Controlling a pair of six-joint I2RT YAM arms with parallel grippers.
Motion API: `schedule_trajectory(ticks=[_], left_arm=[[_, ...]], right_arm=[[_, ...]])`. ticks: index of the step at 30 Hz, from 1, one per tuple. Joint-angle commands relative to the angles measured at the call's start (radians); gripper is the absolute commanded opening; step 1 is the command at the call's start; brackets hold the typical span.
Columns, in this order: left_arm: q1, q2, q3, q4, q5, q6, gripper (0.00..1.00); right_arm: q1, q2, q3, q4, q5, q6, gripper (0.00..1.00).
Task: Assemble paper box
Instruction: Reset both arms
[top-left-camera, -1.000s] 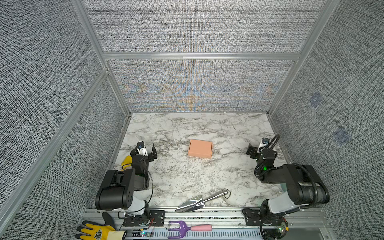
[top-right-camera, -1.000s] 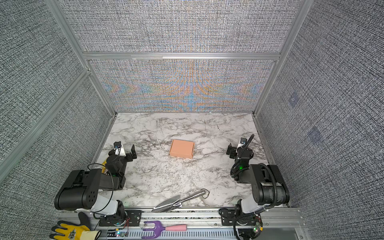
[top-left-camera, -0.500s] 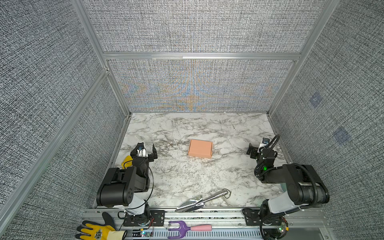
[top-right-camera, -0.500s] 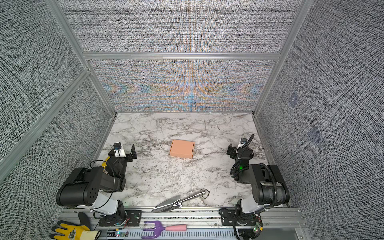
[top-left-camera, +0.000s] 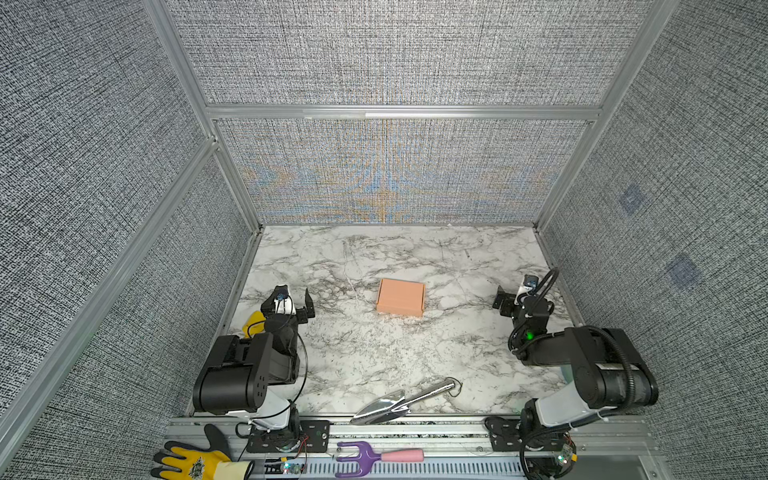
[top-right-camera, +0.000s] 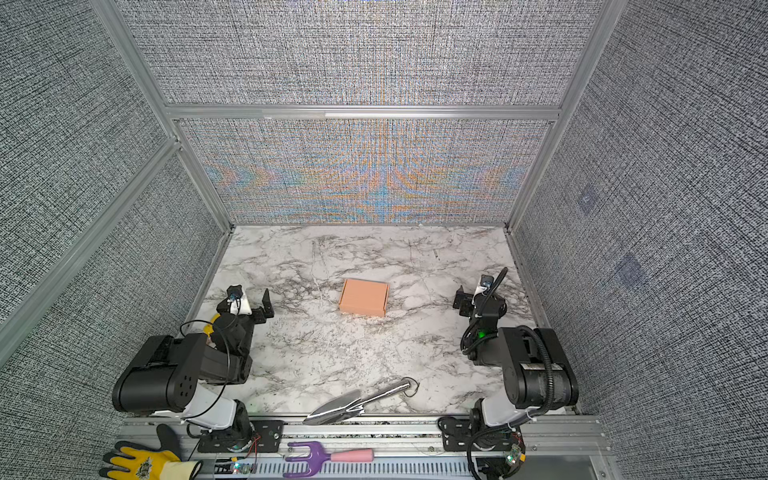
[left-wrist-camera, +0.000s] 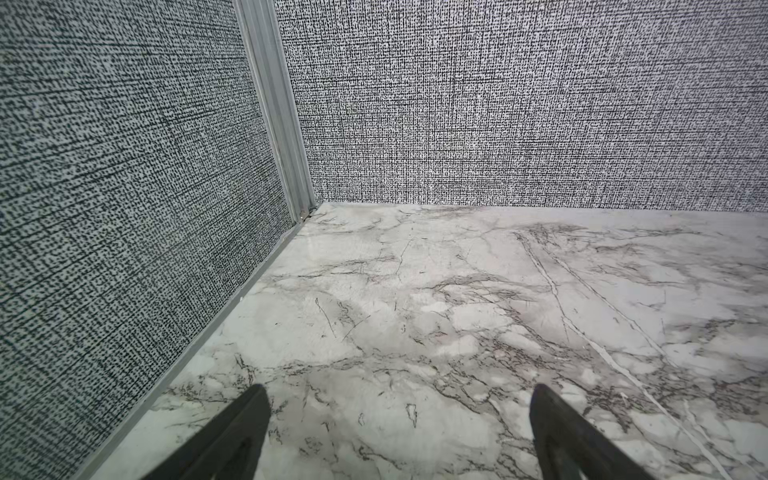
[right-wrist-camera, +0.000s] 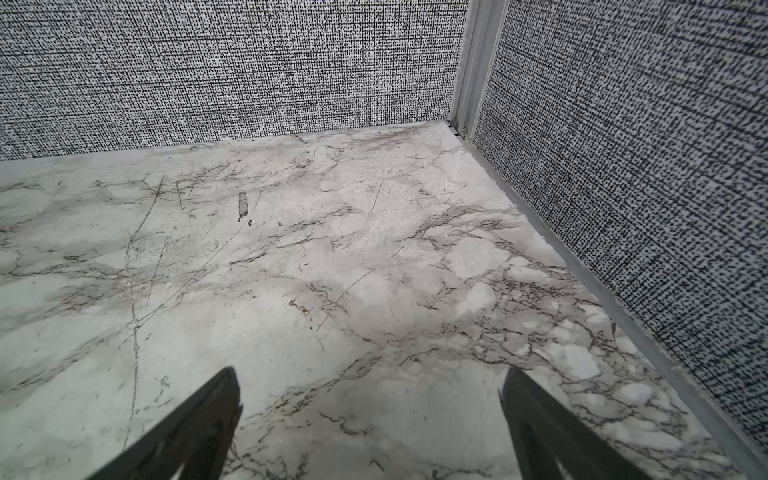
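Looking from your front edge: trowel (top-left-camera: 403, 401) lies nearest on the worktop (top-left-camera: 374, 357); further in, left claw (top-left-camera: 296, 296) & right claw (top-left-camera: 513, 294), both w/ jaws apart, holding nothing; closed paper box (top-left-camera: 400, 296) sits btwn them, mid-worktop, well clear of both.

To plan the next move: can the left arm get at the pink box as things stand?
Probably yes. Only bare marble table lies between the open left pincer and the paper box, which sits free mid-table; nothing stands in the way.
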Motion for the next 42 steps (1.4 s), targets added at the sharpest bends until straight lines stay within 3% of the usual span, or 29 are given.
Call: schedule_trajectory(ticks=[1,14,19,21,25,42], left_arm=[[0.001,-0.004,-0.002,0.047,-0.002,0.004,0.99],[0.001,-0.005,-0.015,0.069,0.005,0.004,0.99],[0.003,0.043,-0.124,0.337,-0.041,-0.018,0.99],[0.004,0.009,-0.095,0.224,-0.042,-0.024,0.99],[-0.004,-0.005,-0.002,0.046,-0.004,0.004,0.99],[-0.005,0.004,0.004,0.041,0.000,0.007,0.99]], right_arm=[[0.001,-0.005,-0.005,0.017,-0.005,0.002,0.99],[0.001,-0.006,-0.014,0.028,-0.003,-0.001,0.99],[0.003,0.022,-0.185,0.379,-0.006,-0.006,0.99],[0.002,0.008,-0.168,0.330,0.018,0.006,0.99],[0.003,-0.007,-0.011,0.023,0.042,0.016,0.99],[0.009,-0.005,-0.016,0.035,0.060,0.017,0.99]])
